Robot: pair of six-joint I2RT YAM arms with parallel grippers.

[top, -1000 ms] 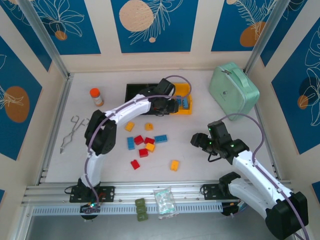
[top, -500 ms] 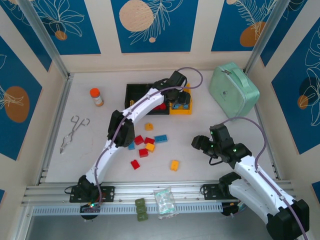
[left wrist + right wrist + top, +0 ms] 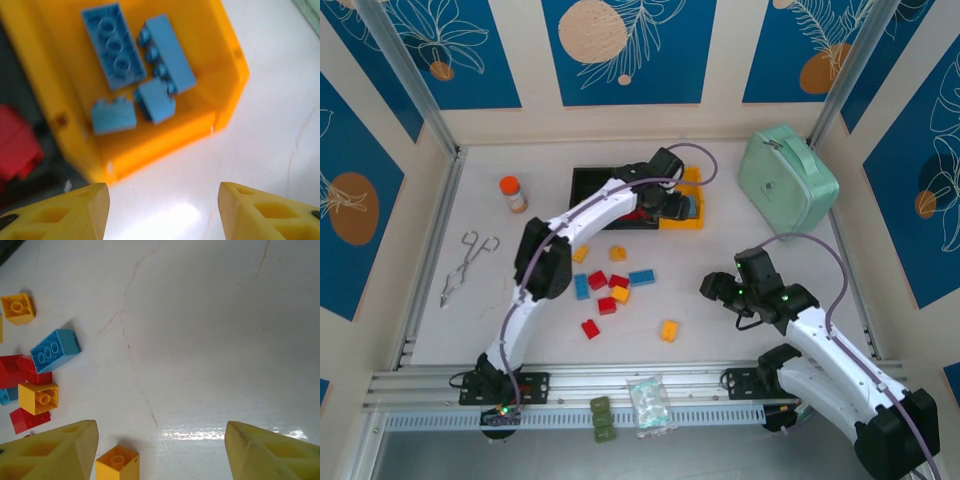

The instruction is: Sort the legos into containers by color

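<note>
Overhead, the left pincer (image 3: 161,202) hangs released and empty, jaws apart, just above the near edge of the yellow bin (image 3: 227,65), where four blue bricks (image 3: 114,47) lie close together. Beside it, a red brick (image 3: 17,145) sits in the adjoining black bin (image 3: 588,184). The right pincer (image 3: 160,440), likewise spread wide and holding nothing, hovers over the white tabletop (image 3: 215,340), a yellow brick (image 3: 117,465) just beside one finger. Nearby, loose bricks (image 3: 618,283) in red, yellow and blue lie scattered between the two arms, apart from the bins.
</note>
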